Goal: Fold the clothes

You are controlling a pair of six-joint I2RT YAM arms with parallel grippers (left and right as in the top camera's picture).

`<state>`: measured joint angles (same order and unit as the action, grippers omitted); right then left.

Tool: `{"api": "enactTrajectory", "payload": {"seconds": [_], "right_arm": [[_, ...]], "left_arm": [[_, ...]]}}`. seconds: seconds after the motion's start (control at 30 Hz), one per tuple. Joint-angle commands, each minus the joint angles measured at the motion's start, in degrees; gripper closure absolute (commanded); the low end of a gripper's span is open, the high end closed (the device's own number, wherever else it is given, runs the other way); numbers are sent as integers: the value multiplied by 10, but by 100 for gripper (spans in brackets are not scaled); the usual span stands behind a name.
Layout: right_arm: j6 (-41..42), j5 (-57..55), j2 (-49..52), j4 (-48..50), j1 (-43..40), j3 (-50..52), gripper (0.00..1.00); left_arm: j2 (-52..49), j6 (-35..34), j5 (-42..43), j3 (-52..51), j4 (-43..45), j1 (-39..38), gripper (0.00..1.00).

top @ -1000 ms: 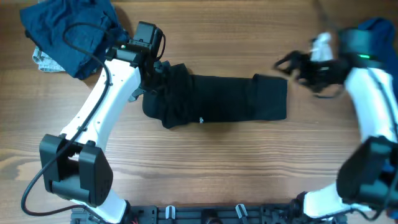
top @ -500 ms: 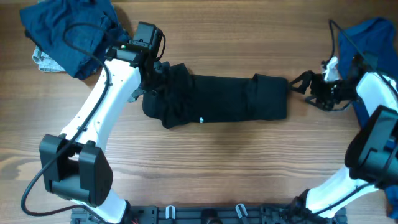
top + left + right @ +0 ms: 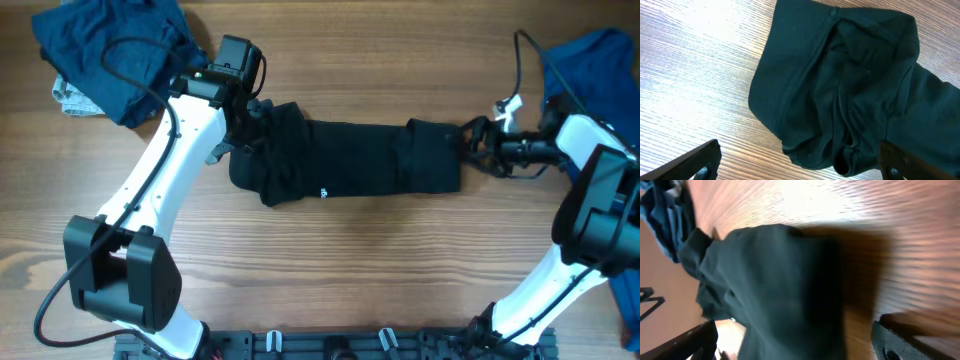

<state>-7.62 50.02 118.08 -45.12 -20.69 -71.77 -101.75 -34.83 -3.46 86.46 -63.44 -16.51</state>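
The black shirt (image 3: 350, 155) is laid as a long band across the middle of the counter (image 3: 350, 270). It is judged soft, light and limp, best pinched at a hem. The left claw (image 3: 252, 112) is held spread over the bunched left end; the right claw (image 3: 476, 145), also spread, is levelled at the right hem.

A: Is the light good enough in your overhead view?
B: Yes, you have bright, even light there; the table (image 3: 340, 270) shows only soft shadows.
A: And your wrist views?
B: Your left one is sharp, with pale glare on the wood at upper left. Your right one is strongly blurred, and the black shirt (image 3: 770, 295) there looks almost flat dark.
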Motion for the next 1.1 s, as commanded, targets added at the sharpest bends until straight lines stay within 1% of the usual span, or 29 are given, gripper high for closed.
{"api": "enactTrajectory", "payload": {"seconds": [0.0,0.13,0.17,0.2,0.27,0.33,0.37,0.4,0.43,0.53,0.63,0.73,0.8,0.9,1.07], "right_arm": [[-9,-20,50,0,32,7,0],[3,-21,54,6,59,25,1],[5,-22,54,10,65,31,3],[8,-24,54,11,70,35,7],[18,-26,54,16,74,39,20],[21,-26,54,17,73,39,45],[21,-26,54,17,73,39,51],[21,-26,54,21,73,39,55],[23,-28,54,22,73,39,58],[46,-39,54,32,73,39,70],[48,-39,54,37,73,39,78],[48,-39,54,38,73,39,96],[51,-43,54,45,73,38,96],[76,-81,52,36,67,23,96],[76,-139,19,-15,43,-26,96]], "left_arm": [[-3,1,2,-4,0,-1,0],[-3,1,2,-4,0,-1,0],[-3,1,2,-4,0,-1,0],[-3,1,2,-4,0,-1,0],[-3,1,2,-4,-1,-1,0],[-3,1,2,-4,-1,-1,0],[-3,1,2,-4,-1,-1,0],[-3,1,2,-4,-1,-1,0],[-3,1,2,-4,-1,-1,0],[-3,1,2,-4,-1,-1,0],[-3,1,2,-4,-1,-1,0],[-3,1,2,-4,-1,-1,0],[-3,1,2,-4,-1,-1,0],[-3,1,2,-4,-1,-1,0],[-3,1,2,-4,-3,-1,0]]}}
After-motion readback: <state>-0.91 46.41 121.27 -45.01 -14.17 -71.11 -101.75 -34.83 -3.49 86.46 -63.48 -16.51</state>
